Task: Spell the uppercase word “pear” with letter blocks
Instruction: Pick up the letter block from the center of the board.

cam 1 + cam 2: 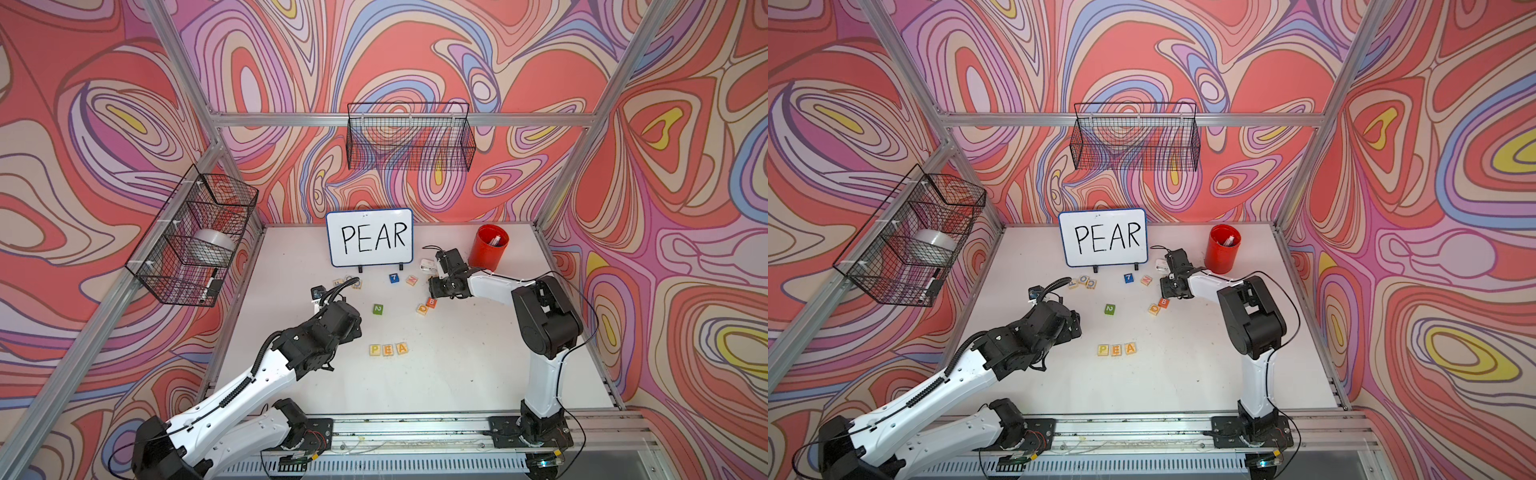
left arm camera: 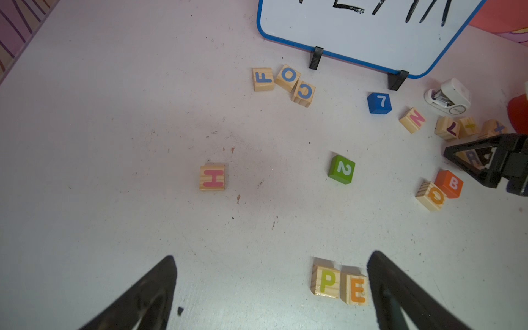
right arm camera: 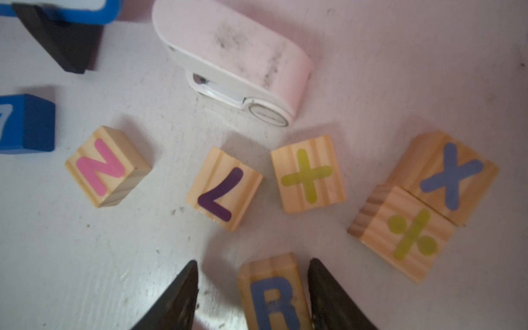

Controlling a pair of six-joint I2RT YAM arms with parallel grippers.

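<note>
Three letter blocks stand in a row near the table's middle front: P (image 1: 375, 350), E (image 1: 388, 349) and A (image 1: 402, 348), in both top views. The left wrist view shows P (image 2: 326, 281) and E (image 2: 355, 290); a finger hides A there. My left gripper (image 2: 273, 255) hangs open above the table beside that row, holding nothing. The R block (image 3: 274, 297), with a blue letter, sits between the fingers of my right gripper (image 3: 253, 265). One finger lies against its side, and a gap shows on the other side. The block rests on the table.
A whiteboard (image 1: 370, 243) reading PEAR stands at the back, with a red cup (image 1: 489, 247) to its right. A white stapler-like device (image 3: 234, 63) and blocks N (image 3: 105, 167), L (image 3: 224, 188), plus (image 3: 307, 174), X (image 3: 448, 174) and division sign crowd around R. Green 2 (image 1: 377, 309) and orange B (image 1: 431, 302) lie nearer the middle.
</note>
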